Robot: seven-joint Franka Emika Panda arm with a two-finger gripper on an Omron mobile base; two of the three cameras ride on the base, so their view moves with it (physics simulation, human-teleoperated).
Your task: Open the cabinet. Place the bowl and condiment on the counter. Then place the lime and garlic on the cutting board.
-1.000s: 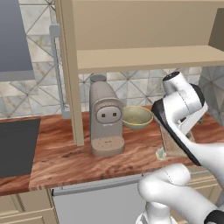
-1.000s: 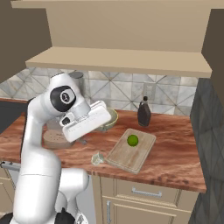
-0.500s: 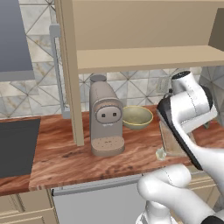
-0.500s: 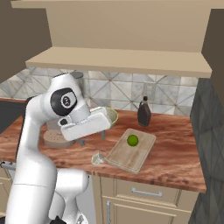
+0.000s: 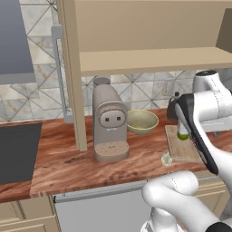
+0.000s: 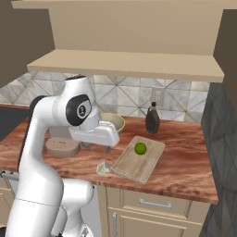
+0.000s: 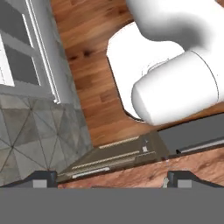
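Observation:
The cabinet [image 5: 149, 59] stands open with its door [image 5: 68, 68] swung edge-on; its shelf [image 6: 125, 65] is bare. The olive bowl [image 5: 142, 121] sits on the counter [image 5: 68, 163] beside the coffee machine, partly behind my arm in the right base view [image 6: 115, 120]. The dark condiment bottle [image 6: 152, 119] stands by the wall. The lime [image 6: 140, 148] lies on the cutting board [image 6: 139, 162]. The garlic [image 6: 103, 167] lies on the counter just off the board's near left corner. My gripper [image 6: 97, 147] hangs open and empty above the counter, left of the board, pointing down.
A beige coffee machine [image 5: 108, 122] stands left of the bowl. A dark cooktop [image 5: 16, 149] fills the counter's left end. Beige drawers [image 6: 152, 203] run below the counter. A dark wall [image 6: 222, 139] closes the right side.
The arm's elbow has swung right, and the hand has levelled and dropped a little. The bowl, bottle, lime and garlic have not moved. The jaws stay open.

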